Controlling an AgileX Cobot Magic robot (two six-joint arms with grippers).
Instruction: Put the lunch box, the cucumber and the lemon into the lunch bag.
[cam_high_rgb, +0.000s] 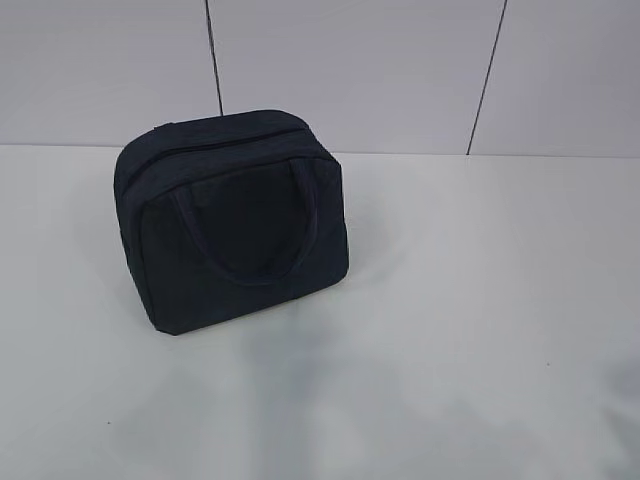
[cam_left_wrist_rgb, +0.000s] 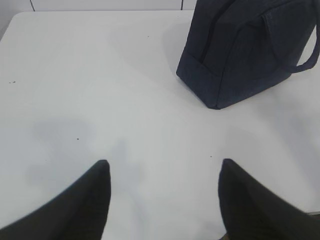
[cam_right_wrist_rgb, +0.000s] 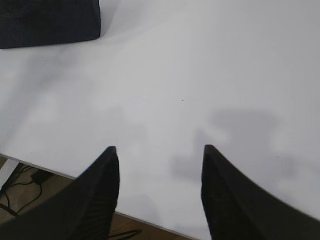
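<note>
The dark navy lunch bag (cam_high_rgb: 235, 220) stands upright on the white table, zipper closed along its top, a loop handle hanging down its front. The left wrist view has the lunch bag (cam_left_wrist_rgb: 245, 50) at its upper right, well ahead of my left gripper (cam_left_wrist_rgb: 165, 162), which is open over bare table with nothing between its fingers. A corner of the lunch bag (cam_right_wrist_rgb: 47, 22) sits at the right wrist view's upper left. My right gripper (cam_right_wrist_rgb: 159, 148) is open and empty near the table's edge. Neither gripper appears in the exterior view. The lunch box, cucumber and lemon are out of view.
The white table (cam_high_rgb: 480, 330) stretches around the bag, with a panelled wall (cam_high_rgb: 350, 70) behind it. In the right wrist view the table edge (cam_right_wrist_rgb: 150, 222) runs close below the fingers, with floor and black cables (cam_right_wrist_rgb: 22, 182) beyond it.
</note>
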